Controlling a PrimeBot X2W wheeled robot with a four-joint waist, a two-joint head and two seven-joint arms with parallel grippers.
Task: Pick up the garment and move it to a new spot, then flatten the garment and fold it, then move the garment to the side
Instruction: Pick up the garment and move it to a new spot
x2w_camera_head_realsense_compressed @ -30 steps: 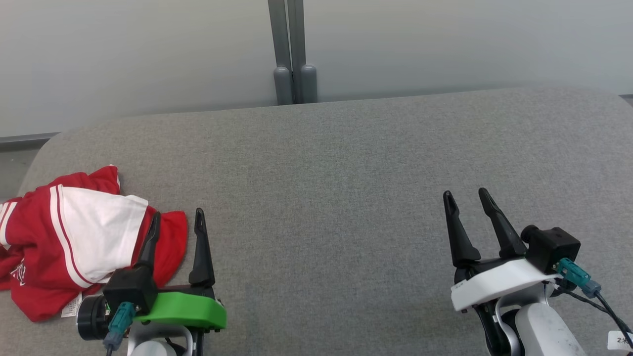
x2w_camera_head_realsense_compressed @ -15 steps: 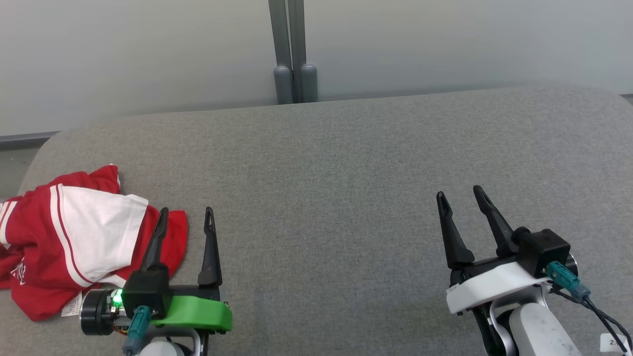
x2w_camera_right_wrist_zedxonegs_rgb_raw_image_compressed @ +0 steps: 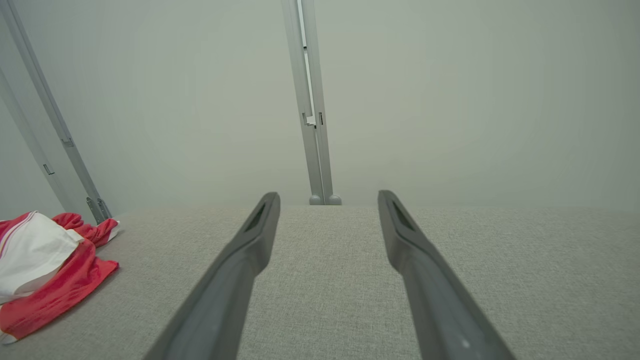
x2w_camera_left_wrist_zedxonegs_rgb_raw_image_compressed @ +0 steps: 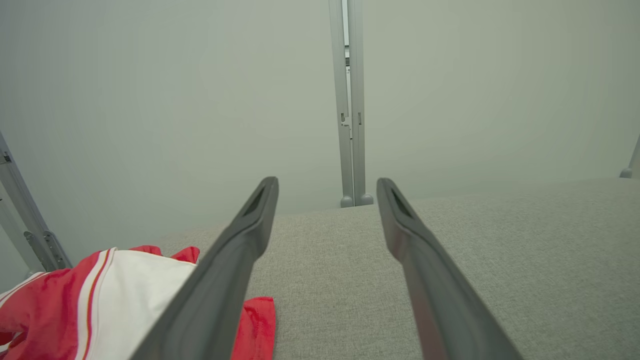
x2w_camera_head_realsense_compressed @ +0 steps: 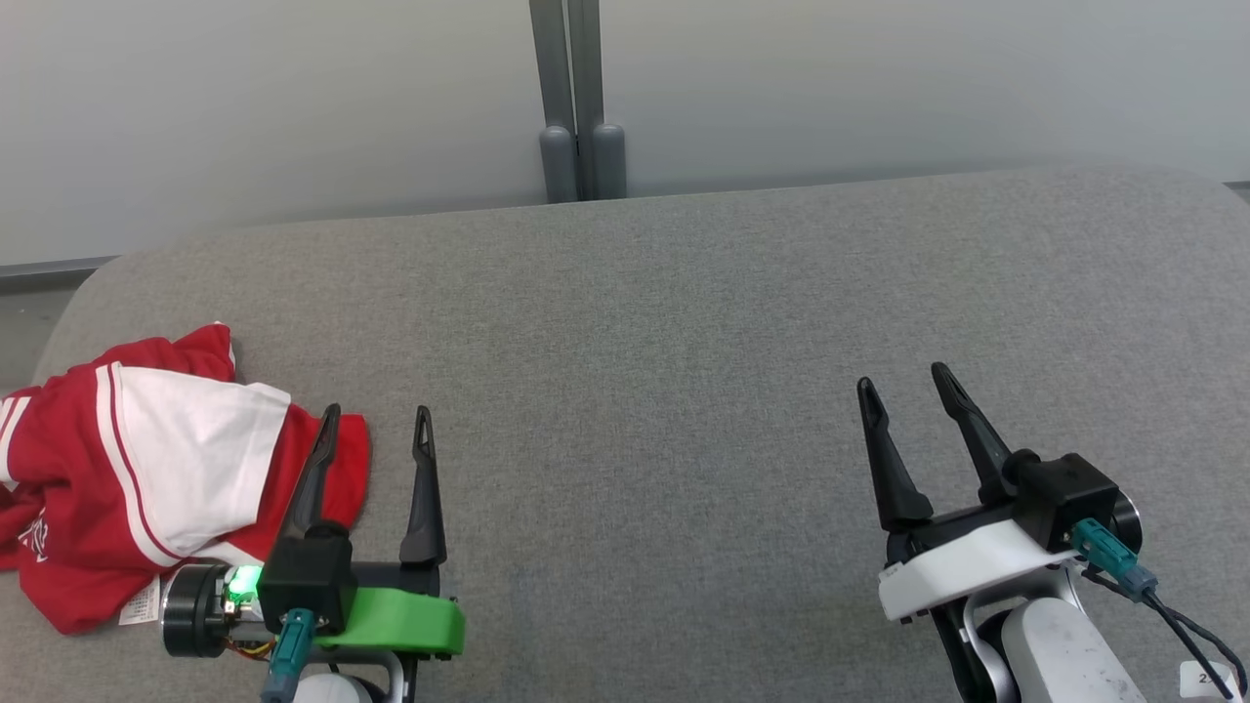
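Since a second ago the left gripper [x2w_camera_head_realsense_compressed: 377,410] has slid a little to the right, away from the garment [x2w_camera_head_realsense_compressed: 146,469], and the right gripper [x2w_camera_head_realsense_compressed: 900,374] has crept slightly toward it; the garment has not moved. The left gripper's two dark fingers [x2w_camera_head_realsense_compressed: 426,488] stand wide apart and hold nothing. One crosses the garment's red right-hand edge in the head view, the other lies over bare grey cushion [x2w_camera_head_realsense_compressed: 635,322] just right of the garment. Whether the first touches the cloth cannot be told. Behind them sit a green bracket [x2w_camera_head_realsense_compressed: 395,620] and a black camera block [x2w_camera_head_realsense_compressed: 308,581], and the fingers point forward, low over the cushion. The right gripper's fingers are also spread and empty, well to the right of the garment, on a white bracket [x2w_camera_head_realsense_compressed: 962,566] and pale forearm [x2w_camera_head_realsense_compressed: 1064,654]. The garment is a crumpled red and white heap at the cushion's left end. Judged from this, the pick-up has not begun. The next move likely calls for the left gripper to swing back over the garment, lower onto a raised fold and close.
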